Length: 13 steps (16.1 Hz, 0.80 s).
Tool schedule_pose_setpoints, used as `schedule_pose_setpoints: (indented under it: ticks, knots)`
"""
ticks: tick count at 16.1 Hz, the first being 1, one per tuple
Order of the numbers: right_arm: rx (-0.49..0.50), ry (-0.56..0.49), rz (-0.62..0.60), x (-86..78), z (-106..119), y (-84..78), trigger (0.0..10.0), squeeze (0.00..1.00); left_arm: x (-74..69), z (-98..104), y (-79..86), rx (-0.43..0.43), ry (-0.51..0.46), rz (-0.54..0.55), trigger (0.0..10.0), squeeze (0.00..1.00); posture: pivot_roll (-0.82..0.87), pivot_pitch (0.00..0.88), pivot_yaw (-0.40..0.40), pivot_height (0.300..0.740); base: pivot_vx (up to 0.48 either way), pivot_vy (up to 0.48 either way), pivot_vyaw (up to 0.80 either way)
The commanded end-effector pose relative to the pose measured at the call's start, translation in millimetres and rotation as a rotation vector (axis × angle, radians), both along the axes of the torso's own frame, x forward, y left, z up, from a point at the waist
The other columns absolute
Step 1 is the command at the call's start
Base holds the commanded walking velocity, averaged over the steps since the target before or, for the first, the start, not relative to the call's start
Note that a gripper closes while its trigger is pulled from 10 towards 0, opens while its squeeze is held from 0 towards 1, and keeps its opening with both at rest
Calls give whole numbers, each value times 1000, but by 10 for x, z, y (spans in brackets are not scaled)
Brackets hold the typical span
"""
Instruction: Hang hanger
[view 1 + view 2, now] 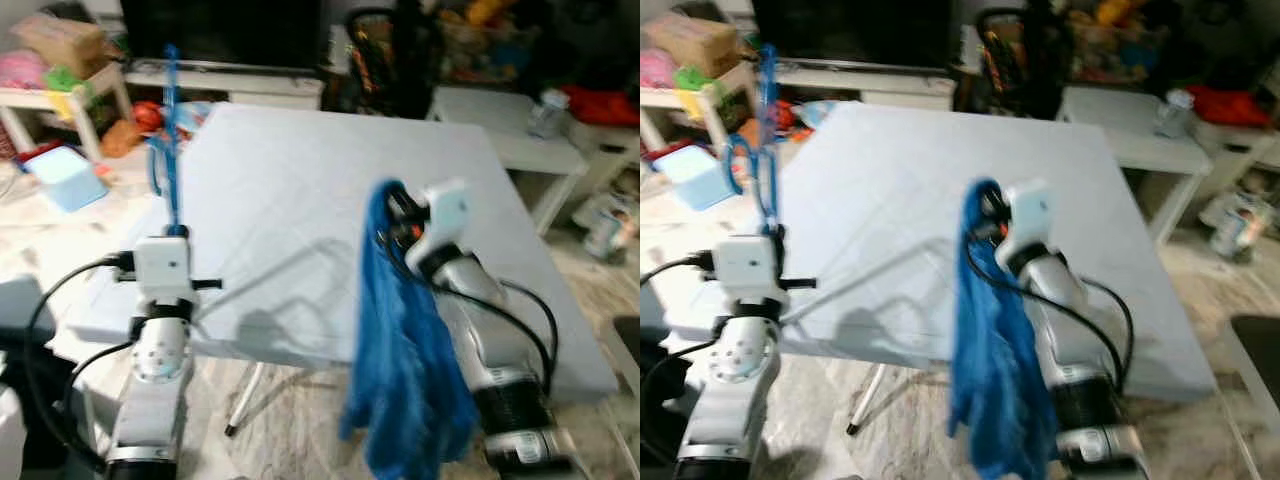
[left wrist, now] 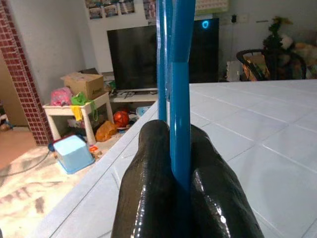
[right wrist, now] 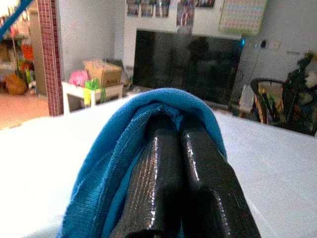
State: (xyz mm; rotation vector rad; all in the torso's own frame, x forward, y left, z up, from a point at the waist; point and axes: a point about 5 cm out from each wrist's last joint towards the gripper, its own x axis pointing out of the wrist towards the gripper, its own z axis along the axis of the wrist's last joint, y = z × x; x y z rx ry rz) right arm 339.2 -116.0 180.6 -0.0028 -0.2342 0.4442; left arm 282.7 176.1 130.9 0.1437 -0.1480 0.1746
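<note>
The left claw (image 1: 168,232) is pinched shut on the blue hanger (image 1: 170,130), gripping it near its lower end; in the left wrist view the two black fingers (image 2: 148,183) press against the blue bar with no gap. From that claw the hanger stands almost straight up, its long axis close to vertical, with a looped part off to the claw's outer side partway up.

The right claw (image 1: 392,215) is closed too, and the blue towel (image 1: 405,370) is draped over its tips and hangs down in front of the forearm. In the right wrist view the cloth wraps over the fingers (image 3: 168,163), which lie side by side and touching (whether cloth is actually pinched between them I cannot tell).

Both claws hover over the near part of the white table (image 1: 330,170), with open tabletop between them. The hanger is well off to the right claw's left, so the left arm alone has it. My guess is the coming move turns on bringing towel and hanger together, the upright bar tilting across toward the cloth.

No brand, label or readable writing appears on hanger, towel or table; the wall posters are too blurred to read.
</note>
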Motion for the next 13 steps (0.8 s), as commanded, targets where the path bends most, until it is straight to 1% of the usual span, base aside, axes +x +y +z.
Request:
schedule_pose_setpoints:
  ticks: [1, 3, 4, 5, 7, 8, 10, 11, 12, 13]
  knots:
    - [22, -11, -13, 64, 80, -67, 10000, 0, 1, -98, -38, -12, 52, -14, 10000, 0, -24, 0, -61, 740, 0, 0, 0]
    - [36, -28, 27, 193, 232, 15, 10000, 0, 10, -101, -30, -15, 54, -12, 10000, 0, -22, 0, -66, 740, 0, 0, 0]
    - [45, -56, 64, 376, 475, 128, 10000, 0, 19, -100, -38, -18, 53, -11, 10000, 0, -20, 0, -74, 740, 0, 0, 0]
    - [44, -90, 74, 531, 745, 215, 10000, 0, 25, -101, -45, -23, 50, -8, 10000, 0, -16, 0, -80, 740, 0, 0, 0]
    - [42, -150, 47, 654, 1106, 255, 10000, 0, 22, -117, -54, -28, 52, -6, 10000, 0, -2, 0, -99, 740, 0, 0, 0]
    - [108, -218, -7, 716, 1546, 219, 10000, 0, 13, -153, -59, -31, 61, -10, 10000, 0, 11, 0, -109, 740, 0, 0, 0]
    - [200, -349, -95, 671, 2193, 83, 10000, 0, 14, -160, -7, -2, 57, -21, 10000, 0, 27, 0, -128, 740, 0, 0, 0]
    - [218, -408, -125, 626, 2419, 14, 10000, 0, 18, -157, 33, 0, 55, -7, 10000, 0, 32, 0, -133, 740, 0, 0, 0]
    - [217, -441, -142, 600, 2512, -33, 10000, 0, 21, -147, 58, 1, 49, 5, 10000, 0, 34, 0, -138, 740, 0, 0, 0]
    - [209, -433, -141, 615, 2466, -55, 10000, 0, 18, -143, 68, 0, 46, 13, 10000, 0, 32, 0, -139, 740, 0, 0, 0]
